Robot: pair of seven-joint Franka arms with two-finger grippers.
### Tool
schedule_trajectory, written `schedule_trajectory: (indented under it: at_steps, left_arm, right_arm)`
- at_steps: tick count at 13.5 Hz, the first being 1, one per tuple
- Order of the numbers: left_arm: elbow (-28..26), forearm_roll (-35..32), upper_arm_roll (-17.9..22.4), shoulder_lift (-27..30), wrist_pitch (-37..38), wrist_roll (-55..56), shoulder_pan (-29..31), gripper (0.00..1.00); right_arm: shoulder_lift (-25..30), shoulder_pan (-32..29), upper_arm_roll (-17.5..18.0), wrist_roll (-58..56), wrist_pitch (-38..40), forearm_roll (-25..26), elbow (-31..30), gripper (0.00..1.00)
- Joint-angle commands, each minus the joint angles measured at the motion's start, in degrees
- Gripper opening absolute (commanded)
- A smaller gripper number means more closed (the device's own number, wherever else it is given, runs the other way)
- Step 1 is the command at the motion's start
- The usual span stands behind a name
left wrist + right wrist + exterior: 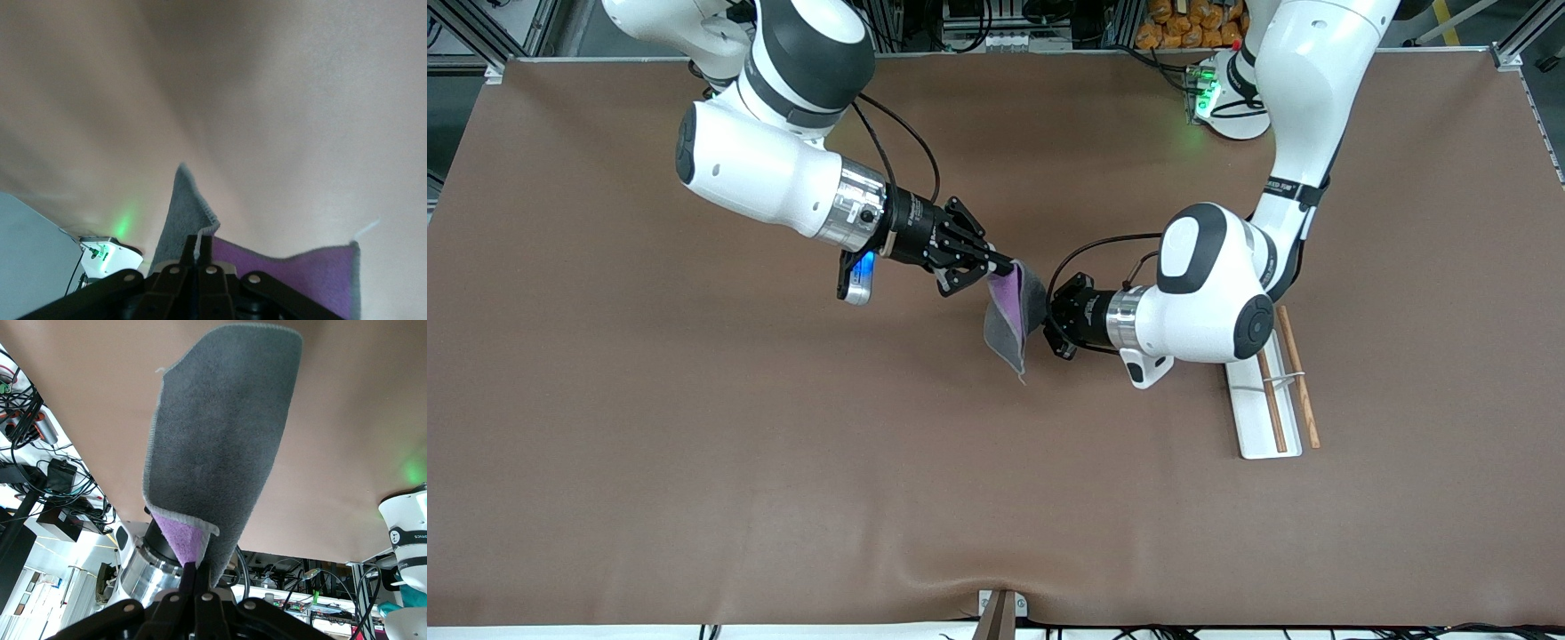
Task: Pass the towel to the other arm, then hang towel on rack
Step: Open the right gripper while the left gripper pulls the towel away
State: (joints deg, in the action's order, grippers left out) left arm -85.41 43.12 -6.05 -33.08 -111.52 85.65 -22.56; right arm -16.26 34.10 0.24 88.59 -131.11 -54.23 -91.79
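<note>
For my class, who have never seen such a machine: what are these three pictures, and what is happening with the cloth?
Two white robot arms work over a brown table. One picture looks down from a high camera facing them; the other two come from cameras on each arm's wrist. In mid-air above the table's middle, the right gripper and the left gripper are both shut on the towel, grey on one face, purple on the other: a handover. The rack, a white plate with two wooden rods, lies toward the left arm's end of the table.
</note>
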Motion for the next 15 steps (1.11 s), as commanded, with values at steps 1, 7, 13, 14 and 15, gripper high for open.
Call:
schedule_trajectory:
  at_steps: [1, 7, 13, 14, 15]
  left_arm:
    - [0.6, 0.0, 0.6, 2.1, 2.8, 0.1, 0.6, 0.00]
    - [4.2, -2.7, 0.7, 5.0, 9.9, -4.7, 7.4, 0.00]
    - [4.6, -2.9, 0.9, 6.2, 13.1, -25.0, 17.8, 0.00]
    - [4.6, -3.0, 0.9, 6.2, 13.6, -28.1, 19.5, 0.00]
    - [4.6, -4.3, 1.0, 6.2, 14.5, -31.5, 20.6, 0.00]
  right_arm:
    - [-0.6, 0.2, -0.2, 1.0, 0.4, -0.4, 1.3, 0.00]
    - [-0.6, -0.3, -0.3, 1.2, 1.3, 0.0, 0.8, 1.00]
    - [-1.4, -3.6, -0.3, 0.8, 6.2, 8.3, 0.6, 1.00]
    - [-1.4, -4.6, -0.3, 0.5, 8.7, 11.1, 0.6, 1.00]
    - [-1.4, -5.6, -0.3, -0.2, 11.0, 13.9, 0.6, 1.00]
